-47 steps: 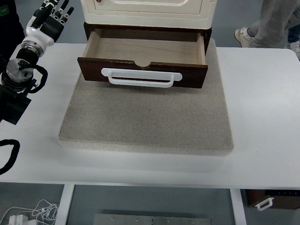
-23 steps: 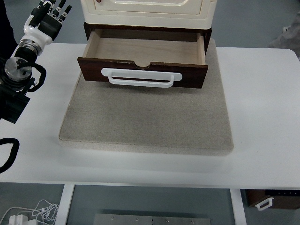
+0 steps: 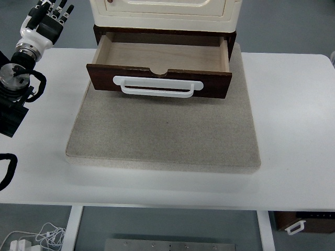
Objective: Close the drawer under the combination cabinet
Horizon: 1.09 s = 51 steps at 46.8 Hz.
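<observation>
Now, at the far left corner of the table point(image 3: 293, 130), I see my left hand point(image 3: 46, 20) has drifted a little further up and left than half a second ago, pulling away from the cabinet point(image 3: 165, 13). Its fingers point(image 3: 52, 7) are straight and loosely spread, holding nothing. The arm behind it has slid left too, so less of it shows along the table's left edge. Moving right, the grey mat point(image 3: 165, 133) lies flat on the middle of the table, unchanged. At the mat's far edge the drawer point(image 3: 159, 65) under the cream cabinet stands pulled out just as before, its dark front and white handle point(image 3: 158, 86) facing me, the wooden inside bare. Nothing touches the drawer. The person's legs beyond the far right corner a second ago have gone.
</observation>
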Available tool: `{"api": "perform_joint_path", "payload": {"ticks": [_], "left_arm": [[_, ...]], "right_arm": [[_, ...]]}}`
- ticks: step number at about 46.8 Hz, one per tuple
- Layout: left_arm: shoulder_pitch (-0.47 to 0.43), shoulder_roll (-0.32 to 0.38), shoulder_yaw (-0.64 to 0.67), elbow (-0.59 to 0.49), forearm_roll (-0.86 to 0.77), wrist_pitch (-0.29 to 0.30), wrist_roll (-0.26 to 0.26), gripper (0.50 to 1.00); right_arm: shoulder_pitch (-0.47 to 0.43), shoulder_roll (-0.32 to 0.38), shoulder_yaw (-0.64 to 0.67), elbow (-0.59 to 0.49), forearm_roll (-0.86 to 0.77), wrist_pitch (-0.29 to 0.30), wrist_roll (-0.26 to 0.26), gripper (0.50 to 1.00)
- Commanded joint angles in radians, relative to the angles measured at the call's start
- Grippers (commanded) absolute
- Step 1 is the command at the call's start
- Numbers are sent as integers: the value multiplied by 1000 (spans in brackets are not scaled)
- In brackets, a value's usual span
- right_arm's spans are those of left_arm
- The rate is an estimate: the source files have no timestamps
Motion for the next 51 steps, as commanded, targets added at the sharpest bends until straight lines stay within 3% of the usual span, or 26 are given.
{"api": "perform_joint_path", "payload": {"ticks": [1,7,21,30,51], "left_arm": [[-12,17,-3,-1,3,6,-2,1000],[-22,41,-3,-1,2,12,-25,1000],[-56,106,2,-11,17,-28,-23,1000],[-122,170,9,-42,18,-31,-26,1000],[-185,257,6,-278,176,-29,-26,1000]], "right_arm": [[0,0,0,0,0,0,0,952],[0,0,0,0,0,0,0,952],[0,0,0,0,0,0,0,952],[0,0,0,0,0,1,0,952],[0,0,0,0,0,0,0,952]]}}
